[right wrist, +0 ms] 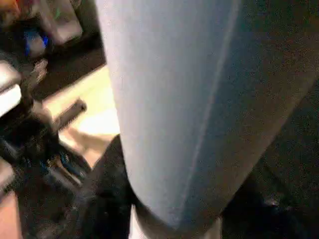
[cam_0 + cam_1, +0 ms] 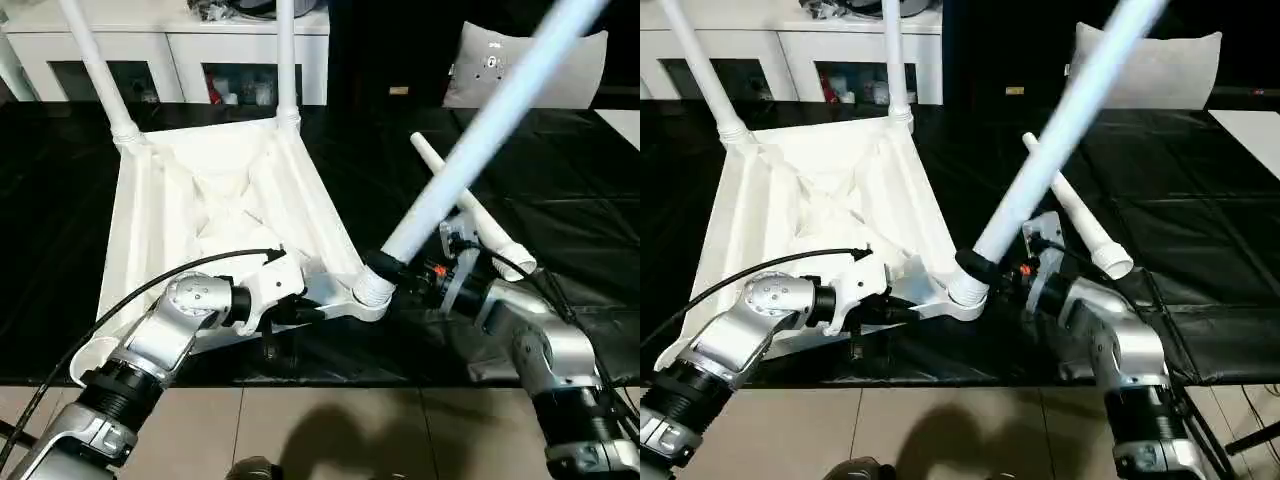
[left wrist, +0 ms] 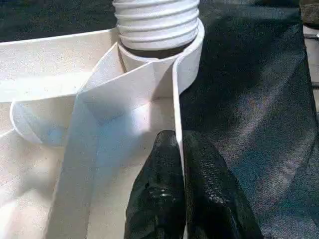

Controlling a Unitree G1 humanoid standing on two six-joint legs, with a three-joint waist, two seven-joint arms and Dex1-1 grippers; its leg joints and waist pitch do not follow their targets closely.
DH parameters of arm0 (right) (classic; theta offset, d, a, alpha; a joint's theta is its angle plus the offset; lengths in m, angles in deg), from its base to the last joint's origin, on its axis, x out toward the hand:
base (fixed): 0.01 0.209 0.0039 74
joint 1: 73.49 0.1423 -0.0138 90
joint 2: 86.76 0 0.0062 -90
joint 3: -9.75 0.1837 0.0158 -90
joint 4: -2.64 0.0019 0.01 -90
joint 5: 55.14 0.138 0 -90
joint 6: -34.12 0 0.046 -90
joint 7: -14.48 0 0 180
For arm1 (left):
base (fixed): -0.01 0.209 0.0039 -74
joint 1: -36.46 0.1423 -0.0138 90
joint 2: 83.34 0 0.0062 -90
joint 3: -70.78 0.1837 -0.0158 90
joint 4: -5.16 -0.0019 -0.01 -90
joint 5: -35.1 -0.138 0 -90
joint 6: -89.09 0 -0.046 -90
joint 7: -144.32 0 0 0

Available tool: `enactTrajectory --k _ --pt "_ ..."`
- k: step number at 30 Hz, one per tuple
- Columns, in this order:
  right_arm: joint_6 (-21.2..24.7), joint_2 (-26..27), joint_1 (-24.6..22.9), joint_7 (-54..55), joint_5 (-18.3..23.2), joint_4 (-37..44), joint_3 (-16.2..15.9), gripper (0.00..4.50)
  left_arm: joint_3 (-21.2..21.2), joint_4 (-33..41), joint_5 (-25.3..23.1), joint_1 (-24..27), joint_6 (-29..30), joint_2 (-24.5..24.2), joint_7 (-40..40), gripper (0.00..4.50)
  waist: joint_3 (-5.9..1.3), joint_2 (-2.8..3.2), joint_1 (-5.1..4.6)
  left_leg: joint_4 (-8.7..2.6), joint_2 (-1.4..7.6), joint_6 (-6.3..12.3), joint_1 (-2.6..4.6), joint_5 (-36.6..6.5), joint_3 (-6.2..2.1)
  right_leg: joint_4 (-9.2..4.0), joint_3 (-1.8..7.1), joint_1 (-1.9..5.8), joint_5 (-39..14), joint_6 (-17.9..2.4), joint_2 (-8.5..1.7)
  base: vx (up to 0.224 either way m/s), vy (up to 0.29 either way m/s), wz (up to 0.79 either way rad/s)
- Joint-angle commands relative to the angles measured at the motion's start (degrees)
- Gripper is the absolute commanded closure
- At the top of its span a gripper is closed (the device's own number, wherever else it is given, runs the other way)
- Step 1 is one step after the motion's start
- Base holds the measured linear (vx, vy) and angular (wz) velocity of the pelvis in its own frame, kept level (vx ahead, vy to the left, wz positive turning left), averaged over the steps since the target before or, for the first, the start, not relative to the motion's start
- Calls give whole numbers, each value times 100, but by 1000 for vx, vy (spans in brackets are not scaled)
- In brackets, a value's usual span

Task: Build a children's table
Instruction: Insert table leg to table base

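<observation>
Black creased sheet [image 2: 560,190] beneath; my left fingers [image 3: 169,199] pinch the ribbed table's [image 2: 200,200] thin wall, my right gripper [image 2: 385,268] seemingly clamps the smooth tapered leg [image 2: 480,135].

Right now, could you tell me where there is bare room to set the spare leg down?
Free: the black mat right of the loose leg, below the grey pillow. Crowded: the near corner socket, where the right gripper and left gripper work.

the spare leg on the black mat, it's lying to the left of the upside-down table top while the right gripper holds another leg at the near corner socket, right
Not quite: the spare leg lies to the right of the table top, as the left eye view shows. The right gripper does hold another leg at the near corner socket.
</observation>
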Motion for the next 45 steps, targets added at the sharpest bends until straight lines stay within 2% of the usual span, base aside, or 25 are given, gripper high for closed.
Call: enactTrajectory --k 1,3,5,9,12,15,18,21,22,24,25,27,28,30,34,35,36,37,38,39,40,41,43,45 --pt "36 -188 -184 48 -553 -233 -318 262 -140 -15 9 -36 -161 16 48 450 -300 -44 -10 -437 434 47 123 -1770 -214 -682 369 104 -3120 -491 -725 0 0 0" --pt "-44 -266 -151 17 -671 -245 -421 262 -95 -40 -66 -38 -209 -10 53 450 -294 -37 -15 -440 436 48 124 -1820 -220 -698 367 103 -3213 -461 -729 0 0 0" --pt "-227 -445 -32 -120 -950 -375 -711 262 15 -88 -218 -30 -311 -72 31 450 -284 -41 -32 -452 441 43 138 -1925 -229 -702 356 89 -3236 -447 -714 0 0 0" --pt "-293 -584 53 -356 -1093 -461 -970 262 3 -71 -210 -39 -294 -60 38 450 -257 -58 -49 -454 434 38 150 -2108 -241 -731 354 76 -3466 -423 -725 0 0 0" --pt "-320 -667 119 -514 -1220 -543 -1140 262 6 -73 -212 -84 -339 -82 -19 450 -251 -50 -45 -455 437 60 154 -2094 -241 -737 366 68 -3446 -422 -730 0 0 0" --pt "-326 -691 166 -595 -1245 -618 -1212 262 2 -128 -196 -189 -410 -70 -120 450 -254 -48 -48 -462 450 73 160 -2116 -241 -720 371 68 -3283 -494 -721 0 0 0" --pt "-284 -647 257 -690 -1199 -714 -1259 262 40 -441 -251 -496 -609 -13 -219 450 -250 -61 -44 -457 426 93 155 -2088 -236 -739 368 77 -3390 -453 -727 0 0 0" --pt "-199 -630 277 -745 -1135 -704 -1272 262 35 -659 -271 -697 -702 37 -249 450 -259 -26 -38 -465 439 52 179 -2178 -248 -751 360 70 -3450 -429 -725 0 0 0" --pt "-143 -650 288 -778 -1155 -697 -1334 262 -9 -1021 -284 -983 -831 122 -243 450 -268 -24 -37 -479 462 19 176 -2201 -260 -737 365 78 -3343 -463 -734 0 0 0" --pt "-127 -661 294 -795 -1189 -706 -1370 262 -41 -1234 -294 -1133 -905 167 -219 450 -279 -21 -22 -480 464 15 204 -2219 -254 -733 370 70 -3233 -492 -735 0 0 0" --pt "-117 -653 300 -792 -1210 -725 -1389 262 -56 -1488 -340 -1287 -1027 200 -170 450 -277 -7 -25 -483 467 -6 196 -2250 -259 -719 367 81 -3164 -536 -739 0 0 0" --pt "-79 -610 311 -715 -1226 -767 -1374 262 -46 -1764 -409 -1457 -1150 206 -154 450 -266 -17 -35 -494 466 -13 185 -2299 -262 -736 362 89 -3158 -557 -744 0 0 0" --pt "-78 -589 319 -664 -1242 -797 -1360 262 -31 -1821 -427 -1489 -1185 190 -192 450 -279 10 -31 -506 486 -44 181 -2312 -282 -709 365 107 -3084 -587 -766 0 0 0" --pt "-95 -580 325 -639 -1257 -819 -1351 262 -27 -1844 -432 -1496 -1209 185 -228 450 -281 -8 -38 -516 502 -59 167 -2326 -288 -700 370 123 -3002 -638 -789 0 0 0" --pt "-108 -410 473 -251 -1335 -1086 -1232 262 -64 -1414 -287 -1100 -997 82 -399 450 -280 -3 -63 -529 520 -100 155 -2315 -288 -655 381 118 -2780 -826 -799 0 0 0" --pt "-82 -317 568 -5 -1431 -1251 -1219 262 -85 -1116 -237 -834 -763 11 -372 450 -277 -79 -92 -528 520 -99 149 -2303 -287 -638 386 123 -2819 -844 -821 0 0 0" --pt "-6 -230 626 177 -1489 -1347 -1201 262 -128 -905 -208 -659 -541 -6 -297 450 -259 -55 -116 -533 510 -94 135 -2310 -288 -644 383 118 -2878 -858 -817 0 0 0" --pt "38 -137 683 361 -1535 -1445 -1176 262 -185 -662 -163 -477 -288 -9 -194 450 -250 -39 -179 -548 517 -144 124 -2401 -302 -635 374 122 -2985 -860 -814 0 0 0" --pt "76 28 780 698 -1592 -1612 -1098 262 -286 -259 -134 -181 90 -3 53 450 -240 -85 -212 -547 506 -171 134 -2469 -314 -644 358 106 -3218 -783 -807 0 0 0" --pt "79 45 790 733 -1596 -1629 -1088 262 -296 -219 -136 -152 125 -2 83 450 -229 -85 -243 -547 499 -189 149 -2531 -308 -662 367 80 -3300 -777 -805 0 0 0" --pt "91 175 869 976 -1591 -1762 -990 262 -382 190 -164 115 481 11 348 450 -209 -132 -324 -547 491 -228 131 -2671 -329 -690 348 83 -3580 -692 -818 0 0 0" --pt "88 192 884 1008 -1587 -1785 -973 262 -395 268 -166 160 543 14 387 450 -189 -105 -383 -543 465 -255 149 -2884 -357 -722 313 59 -3886 -570 -800 0 0 0" --pt "33 297 1003 1250 -1563 -1970 -848 262 -473 950 -205 489 1060 107 680 450 -174 -134 -455 -516 435 -227 178 -3039 -364 -804 284 27 -4191 -400 -791 0 0 0" --pt "7 338 1046 1331 -1557 -2033 -810 262 -491 1228 -232 593 1290 181 816 450 -166 -118 -463 -514 435 -223 218 -3162 -351 -845 261 -11 -4248 -338 -770 0 0 0"
